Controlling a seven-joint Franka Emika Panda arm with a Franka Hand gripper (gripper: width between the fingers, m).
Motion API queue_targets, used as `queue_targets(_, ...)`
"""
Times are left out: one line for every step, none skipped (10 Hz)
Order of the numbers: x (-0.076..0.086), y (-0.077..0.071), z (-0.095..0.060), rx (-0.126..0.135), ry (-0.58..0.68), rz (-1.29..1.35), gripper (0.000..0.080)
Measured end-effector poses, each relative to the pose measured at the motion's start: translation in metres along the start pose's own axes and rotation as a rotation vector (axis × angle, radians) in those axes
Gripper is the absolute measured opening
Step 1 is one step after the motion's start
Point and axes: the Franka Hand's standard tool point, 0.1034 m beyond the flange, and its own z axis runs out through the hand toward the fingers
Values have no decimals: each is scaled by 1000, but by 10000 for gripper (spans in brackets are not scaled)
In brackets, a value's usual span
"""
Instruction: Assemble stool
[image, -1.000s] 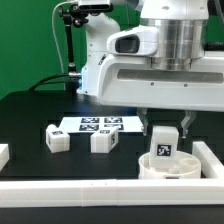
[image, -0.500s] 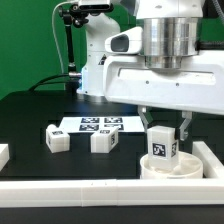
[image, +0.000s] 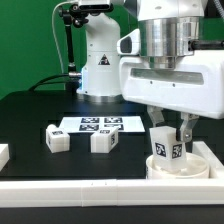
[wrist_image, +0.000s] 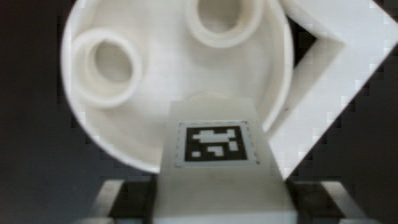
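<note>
1. At the exterior view's left edge a white piece (image: 3, 153) lies on the black table (image: 30, 115), cut off by the frame; what it is cannot be told.
2. Right of it, one loose leg (image: 57, 138) sits on the table, and a second loose leg (image: 103, 141) sits a little further right, apart from the first.
3. Behind these two legs the marker board (image: 100, 124) lies flat on the table.
4. A long white border rail (image: 90, 190) runs along the front of the table.
5. At the exterior view's right the round seat (image: 185, 168) lies flat, rim up, near the front rail.
6. Inside the seat's rim stands a third leg (image: 166, 150), tag facing the camera and slightly tilted. Its lower end is hidden behind the rim, so contact with the seat floor cannot be told.
7. The wrist view shows the seat (wrist_image: 160, 95) with two round sockets (wrist_image: 107, 68), and the held leg (wrist_image: 217, 150) in front of it, tag in sight.
8. The arm (image: 175, 75) hangs over the seat with its wrist pointing straight down.
9. The gripper (image: 168, 133) is narrowed onto the third leg, one finger on each side; both fingers (wrist_image: 125, 195) press its flanks in the wrist view.
</note>
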Motion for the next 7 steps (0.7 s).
queue_targets(-3,-2,1,9,-12,70,340)
queue_targets(-3,-3,1,19,-21,119,340)
queue_targets(-8,-6,2,31,-34,254,340)
queue_targets(-11,-7,3,39,-47,354,340)
queue_targets(-14,-8,4,45,-62,467,340)
queue_targets(-16,-9,4,52,-74,571,340)
queue_targets(-18,-10,5,53,-84,643,340)
